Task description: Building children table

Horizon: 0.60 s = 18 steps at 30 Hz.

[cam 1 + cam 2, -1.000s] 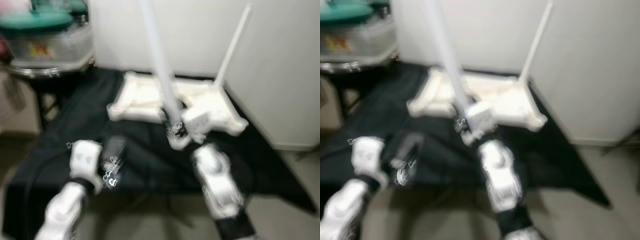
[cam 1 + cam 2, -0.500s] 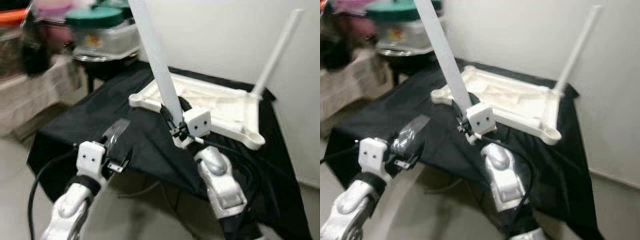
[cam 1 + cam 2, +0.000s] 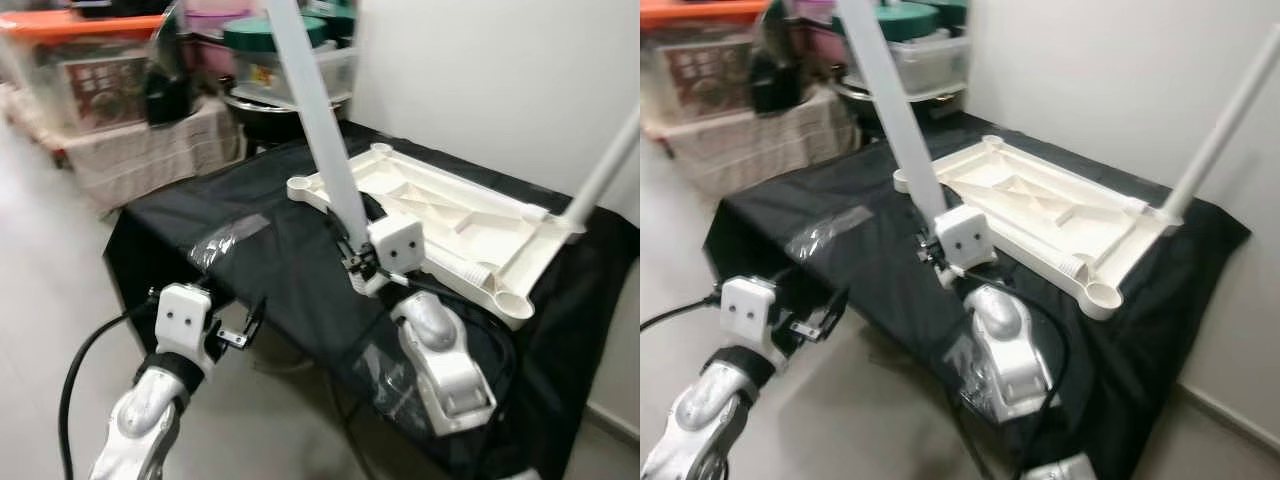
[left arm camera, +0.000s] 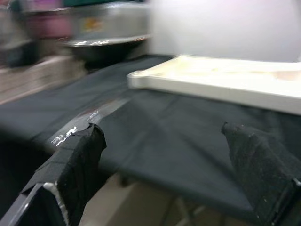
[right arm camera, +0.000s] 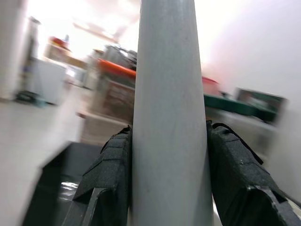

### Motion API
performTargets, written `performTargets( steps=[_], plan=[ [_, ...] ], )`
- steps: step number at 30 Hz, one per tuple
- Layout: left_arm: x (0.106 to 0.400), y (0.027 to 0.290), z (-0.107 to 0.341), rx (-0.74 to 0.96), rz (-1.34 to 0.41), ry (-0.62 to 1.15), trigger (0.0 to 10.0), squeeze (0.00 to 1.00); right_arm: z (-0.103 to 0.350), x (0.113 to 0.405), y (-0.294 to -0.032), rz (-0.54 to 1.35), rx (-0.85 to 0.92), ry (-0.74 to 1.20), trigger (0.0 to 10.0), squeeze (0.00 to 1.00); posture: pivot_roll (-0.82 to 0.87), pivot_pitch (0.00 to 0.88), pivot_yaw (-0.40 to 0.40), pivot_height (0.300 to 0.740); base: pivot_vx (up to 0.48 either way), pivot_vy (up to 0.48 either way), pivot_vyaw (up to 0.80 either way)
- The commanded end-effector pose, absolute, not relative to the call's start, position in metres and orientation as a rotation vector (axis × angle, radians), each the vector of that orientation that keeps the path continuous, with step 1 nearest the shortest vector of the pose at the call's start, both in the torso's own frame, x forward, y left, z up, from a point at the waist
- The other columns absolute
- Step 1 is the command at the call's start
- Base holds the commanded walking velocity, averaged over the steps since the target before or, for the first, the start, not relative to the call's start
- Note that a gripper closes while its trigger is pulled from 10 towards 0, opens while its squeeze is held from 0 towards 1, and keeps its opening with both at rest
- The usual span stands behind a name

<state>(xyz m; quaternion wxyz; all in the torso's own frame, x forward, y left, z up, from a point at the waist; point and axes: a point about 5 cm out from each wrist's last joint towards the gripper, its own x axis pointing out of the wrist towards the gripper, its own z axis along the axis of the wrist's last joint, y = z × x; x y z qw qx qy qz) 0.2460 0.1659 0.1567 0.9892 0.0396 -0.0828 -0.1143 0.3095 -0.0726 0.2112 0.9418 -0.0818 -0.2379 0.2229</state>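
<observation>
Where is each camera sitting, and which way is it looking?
Left and right eye views: on the head, looking down at the white tabletop on the black cloth, with both silver arms.
Left wrist view: on the left arm, looking along the open left gripper over the cloth at the tabletop.
Right wrist view: on the right arm, looking along the right gripper, shut on a pale leg.
All show that cloth.

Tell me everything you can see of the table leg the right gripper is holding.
The table leg is a long, smooth, pale grey-white tube, plastic by its look. The right gripper is shut on its lower end, both black fingers pressed against its sides. It tilts up and to the robot's left, its top out of frame, above the black-draped table beside the upturned white tabletop.
</observation>
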Motion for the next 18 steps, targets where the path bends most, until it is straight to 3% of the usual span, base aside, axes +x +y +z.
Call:
performTargets(
  steps=[1,18],
  plan=[
    [0.2466,0.1617,0.156,0.075,-0.244,-0.162,10.0,0.0,0.2143,0.3108,-0.0808,0.427,-0.176,-0.499,0.0,0.0,0.06,0.0,-0.081,0.74,0.0,-0.48,0.8],
    [0.2464,0.1616,0.1562,0.07,-0.242,-0.166,10.0,0.0,0.2162,0.3121,-0.0807,0.418,-0.165,-0.505,0.0,0.0,0.06,0.0,-0.083,0.74,0.0,-0.48,0.8]
  ],
)
